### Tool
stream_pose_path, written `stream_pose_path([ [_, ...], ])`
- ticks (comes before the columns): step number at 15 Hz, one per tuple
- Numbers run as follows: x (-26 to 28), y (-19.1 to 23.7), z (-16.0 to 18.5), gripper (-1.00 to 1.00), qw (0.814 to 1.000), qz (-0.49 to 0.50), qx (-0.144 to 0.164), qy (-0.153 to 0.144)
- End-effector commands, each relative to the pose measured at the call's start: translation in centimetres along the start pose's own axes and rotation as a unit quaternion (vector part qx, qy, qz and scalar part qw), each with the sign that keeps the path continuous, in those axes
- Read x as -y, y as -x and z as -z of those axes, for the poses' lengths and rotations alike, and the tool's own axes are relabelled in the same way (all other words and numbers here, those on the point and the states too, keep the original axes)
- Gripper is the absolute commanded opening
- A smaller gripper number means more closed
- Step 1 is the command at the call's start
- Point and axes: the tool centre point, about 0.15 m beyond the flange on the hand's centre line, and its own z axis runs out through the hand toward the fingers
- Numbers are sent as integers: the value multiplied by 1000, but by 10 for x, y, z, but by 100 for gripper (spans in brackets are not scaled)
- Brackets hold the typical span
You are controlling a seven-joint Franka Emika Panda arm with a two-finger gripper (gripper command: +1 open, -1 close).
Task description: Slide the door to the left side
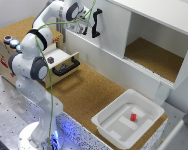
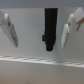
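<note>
The door (image 1: 114, 27) is a flat white panel covering the cabinet's half on the exterior view's left. Its black vertical bar handle (image 1: 96, 23) is on the panel's near side. My gripper (image 1: 86, 26) hangs at the handle, reaching from the exterior view's left. In the wrist view the gripper (image 2: 42, 34) is open, with white fingers (image 2: 12, 31) on either side of the black handle (image 2: 50, 27). The fingers stand apart from the handle. The white door face (image 2: 30, 50) fills the background.
The cabinet's open compartment (image 1: 154, 57) with a cork floor lies at the exterior view's right. A light wooden drawer (image 1: 64, 62) with a black handle stands pulled out below the arm. A white bin (image 1: 110, 120) holding a small red object (image 1: 133, 117) sits in front.
</note>
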Motion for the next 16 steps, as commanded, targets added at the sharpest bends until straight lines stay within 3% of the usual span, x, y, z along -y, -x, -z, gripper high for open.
stream_pose_path([
  [1,-10,-4,-23,100,999,-11,-34,25],
  [16,-1,-75,-45,100,997,-50,-43,43],
])
